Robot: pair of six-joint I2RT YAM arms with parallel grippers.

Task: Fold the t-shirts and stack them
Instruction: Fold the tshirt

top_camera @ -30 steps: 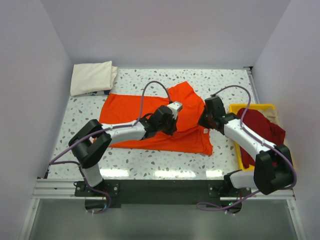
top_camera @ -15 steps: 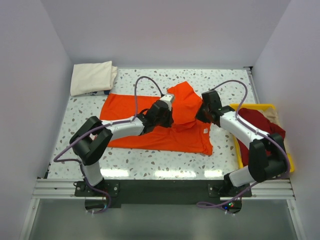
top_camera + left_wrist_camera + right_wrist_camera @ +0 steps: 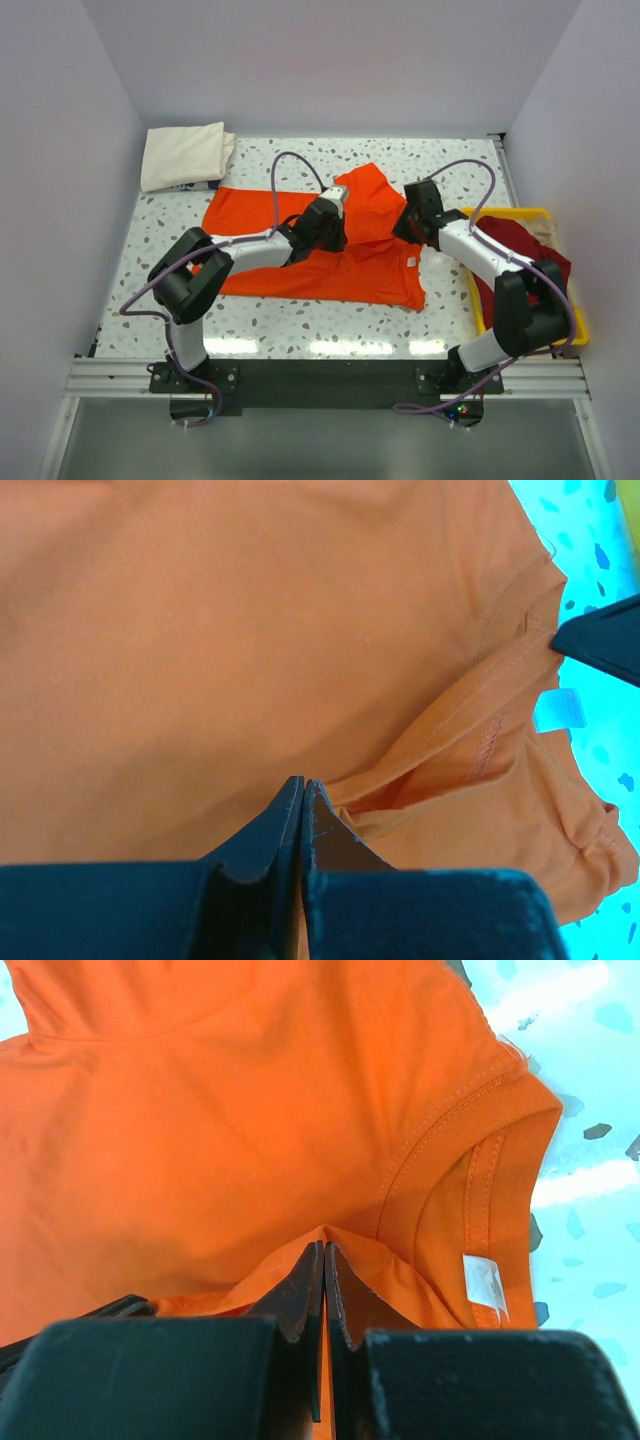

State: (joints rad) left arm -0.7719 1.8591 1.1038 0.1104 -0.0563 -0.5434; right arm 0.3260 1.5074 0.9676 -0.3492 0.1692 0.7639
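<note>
The bright orange t-shirt (image 3: 300, 240) lies spread across the middle of the table, its right part lifted into a fold (image 3: 370, 200). My left gripper (image 3: 335, 222) is shut on the orange cloth near the fold; the left wrist view shows its jaws (image 3: 302, 785) pressed together on the fabric. My right gripper (image 3: 408, 225) is shut on the shirt's edge by the collar (image 3: 325, 1245); the white neck label (image 3: 485, 1285) shows beside it. The cream t-shirt (image 3: 185, 155) lies folded at the back left. The dark red t-shirt (image 3: 520, 250) lies in the yellow tray.
The yellow plastic tray (image 3: 578, 322) stands at the right edge of the table, close to my right arm. Walls enclose the table on three sides.
Both grippers have moved back and a little left with the orange cloth, carrying the lifted right part of the shirt further over the body.
</note>
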